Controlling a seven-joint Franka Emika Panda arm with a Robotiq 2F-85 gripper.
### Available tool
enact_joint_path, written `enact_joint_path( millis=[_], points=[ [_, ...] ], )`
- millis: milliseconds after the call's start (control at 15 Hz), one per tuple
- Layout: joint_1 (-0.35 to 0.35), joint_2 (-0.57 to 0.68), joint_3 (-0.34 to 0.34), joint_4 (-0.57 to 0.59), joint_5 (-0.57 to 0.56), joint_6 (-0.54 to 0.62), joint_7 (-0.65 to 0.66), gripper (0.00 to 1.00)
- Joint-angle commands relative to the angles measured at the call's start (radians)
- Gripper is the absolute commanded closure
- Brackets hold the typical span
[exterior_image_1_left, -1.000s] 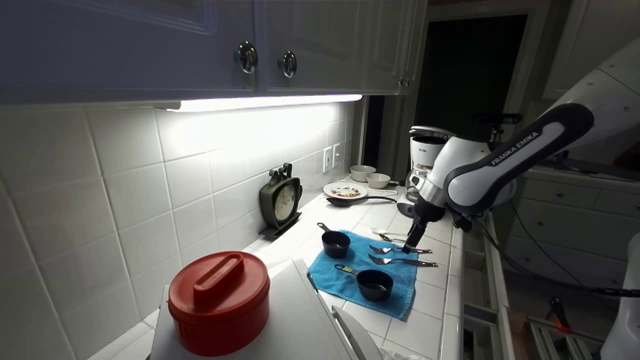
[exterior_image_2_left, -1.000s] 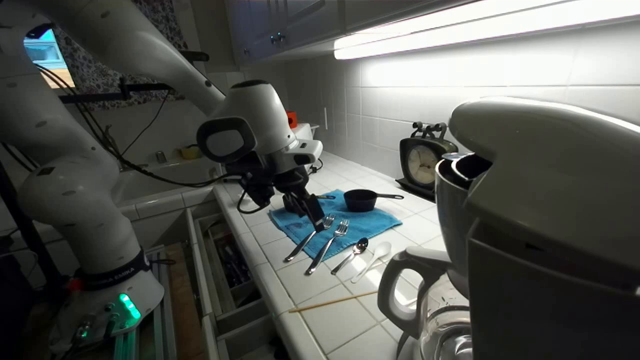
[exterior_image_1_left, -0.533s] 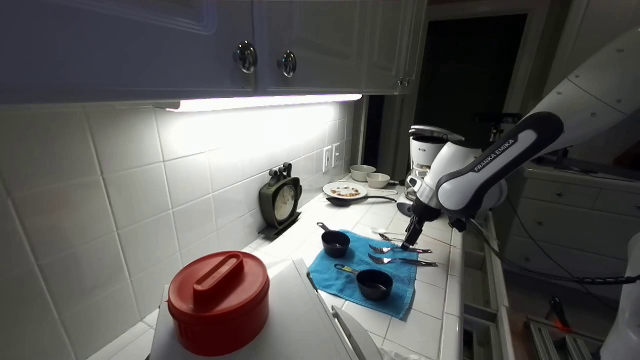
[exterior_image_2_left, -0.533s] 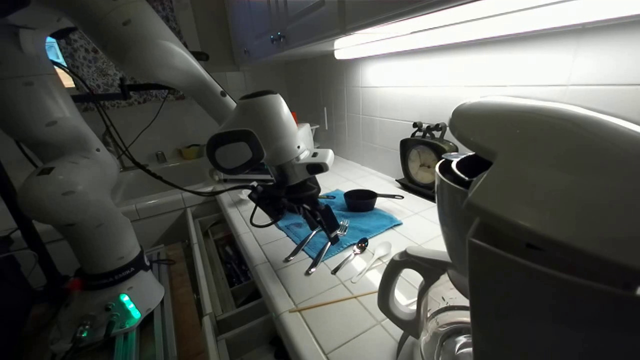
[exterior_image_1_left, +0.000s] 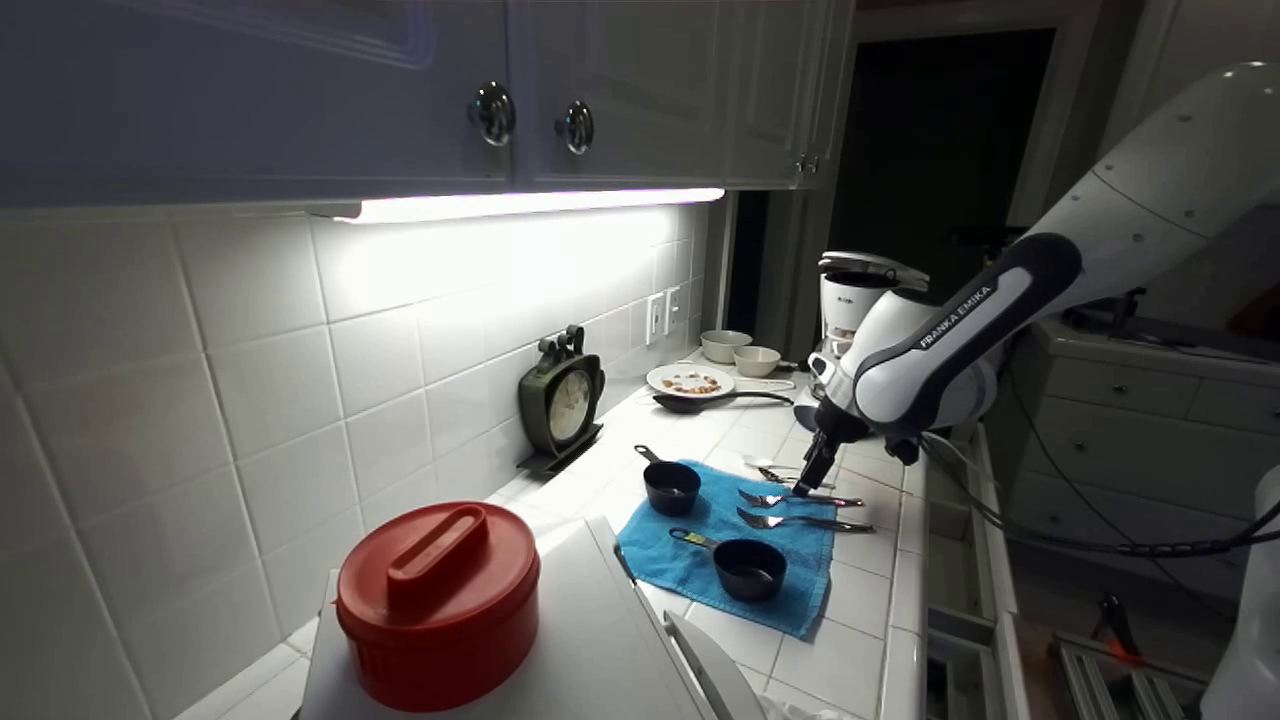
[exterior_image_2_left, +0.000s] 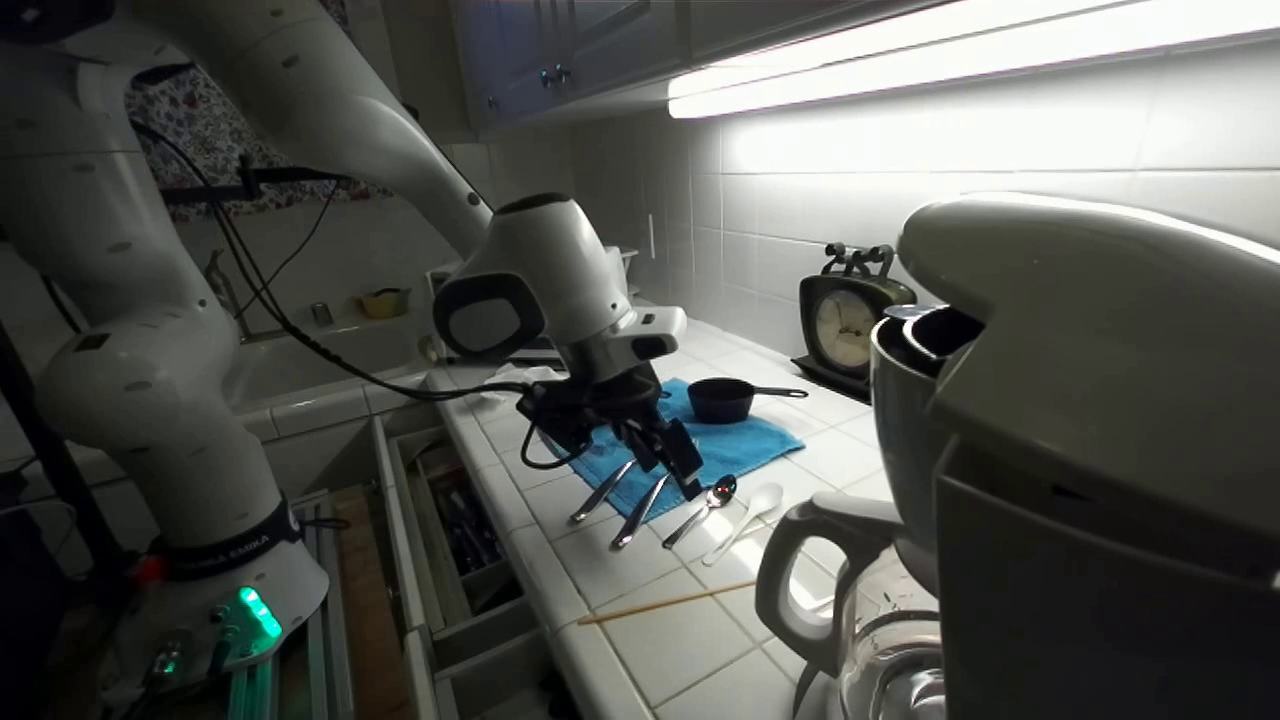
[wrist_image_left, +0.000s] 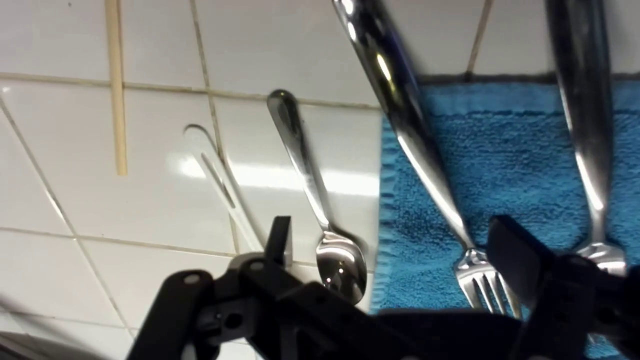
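My gripper (wrist_image_left: 392, 245) is open and empty, pointing down above the counter. It also shows in both exterior views (exterior_image_1_left: 806, 486) (exterior_image_2_left: 690, 482). In the wrist view, a shiny metal spoon (wrist_image_left: 341, 262) and the head of a metal fork (wrist_image_left: 425, 160) lie between the fingertips. The spoon's bowl is partly hidden by the gripper. A second fork (wrist_image_left: 590, 125) lies further right, its head partly covered by the right finger. A white plastic spoon (wrist_image_left: 215, 175) lies to the left, its bowl hidden behind the left finger. The forks rest partly on a blue towel (wrist_image_left: 500, 165).
Two black measuring cups (exterior_image_1_left: 672, 487) (exterior_image_1_left: 750, 570) stand on the towel. A wooden stick (exterior_image_2_left: 665, 603) lies near the coffee maker (exterior_image_2_left: 1090, 420). A dark clock (exterior_image_1_left: 563, 405) stands by the wall. A plate (exterior_image_1_left: 690, 380) and bowls lie further back. A drawer (exterior_image_2_left: 455, 520) hangs open below the counter edge.
My gripper has moved sideways across the forks towards the metal spoon, staying just above the counter. The cutlery, towel and cups have not moved.
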Motion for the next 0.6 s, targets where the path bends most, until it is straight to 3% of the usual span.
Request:
enact_joint_path(
  millis=[0,533],
  points=[
    [-0.004,0.058,-0.005,0.031,0.044,0.039,-0.026,0.0],
    [-0.031,0.109,0.007,0.062,0.12,0.087,-0.018,0.0]
  ],
)
